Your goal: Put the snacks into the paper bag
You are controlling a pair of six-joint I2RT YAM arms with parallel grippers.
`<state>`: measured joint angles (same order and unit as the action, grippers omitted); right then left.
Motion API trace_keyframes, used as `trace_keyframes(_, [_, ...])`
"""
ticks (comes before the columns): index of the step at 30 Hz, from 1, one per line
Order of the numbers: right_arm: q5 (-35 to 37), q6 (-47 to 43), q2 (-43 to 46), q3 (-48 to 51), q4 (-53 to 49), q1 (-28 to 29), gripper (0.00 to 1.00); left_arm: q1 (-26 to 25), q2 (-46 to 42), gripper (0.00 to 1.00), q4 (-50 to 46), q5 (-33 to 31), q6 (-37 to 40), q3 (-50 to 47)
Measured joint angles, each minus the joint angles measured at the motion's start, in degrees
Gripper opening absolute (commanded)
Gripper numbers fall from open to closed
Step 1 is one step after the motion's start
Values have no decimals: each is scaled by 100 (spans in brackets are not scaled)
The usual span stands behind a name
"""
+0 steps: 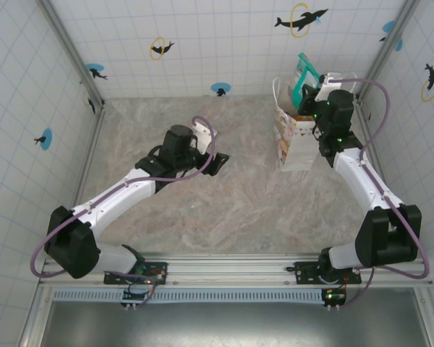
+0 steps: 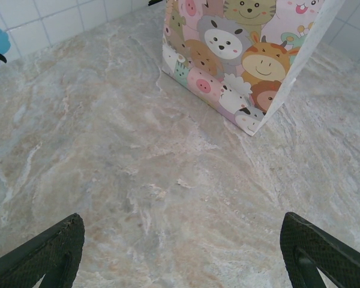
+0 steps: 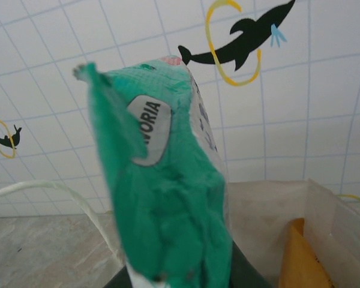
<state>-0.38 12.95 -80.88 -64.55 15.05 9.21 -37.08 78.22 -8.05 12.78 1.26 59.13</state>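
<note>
r wrist cam: jaws hold teal pkt (image 3: pixel 168 210), orange pkt (image 3: pixel 301 259) inside paper bag (image 3: pixel 270 207).

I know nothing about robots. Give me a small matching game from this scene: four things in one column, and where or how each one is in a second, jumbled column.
Things:
1. teal packet
2. orange packet
3. left gripper
4. paper bag

States:
a. standing on the table
b. open, holding nothing
c. lying inside the bag
d. held by the right gripper above the bag

Pairs: 1-d, 2-c, 3-b, 4-a
</note>
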Motion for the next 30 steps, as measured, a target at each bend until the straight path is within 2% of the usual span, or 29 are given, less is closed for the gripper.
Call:
trace_keyframes(2, [-68,96,-50,0,24,-50,51,0,0,86,0,2,2,0])
trace_keyframes(3, [-101,120,-52,0,28,-83,53,0,0,86,0,0,2,-2])
trace_keyframes(11, [-149,151,306,-42,-184,-396,53,0,0,83,4,166,50,0])
trace_keyframes(20, [-391,96,944,-131,-778,-752,56,0,389,84,461,570,-37,424])
trace_keyframes(27, [-968,391,1095,-162,-1377,-1528,56,-2,1056,82,1325,866,-782,1276])
trace_keyframes(30, [-1198,529,1360,-4,-1408,-1637,56,-9,1410,81,1740,975,-1268,1657])
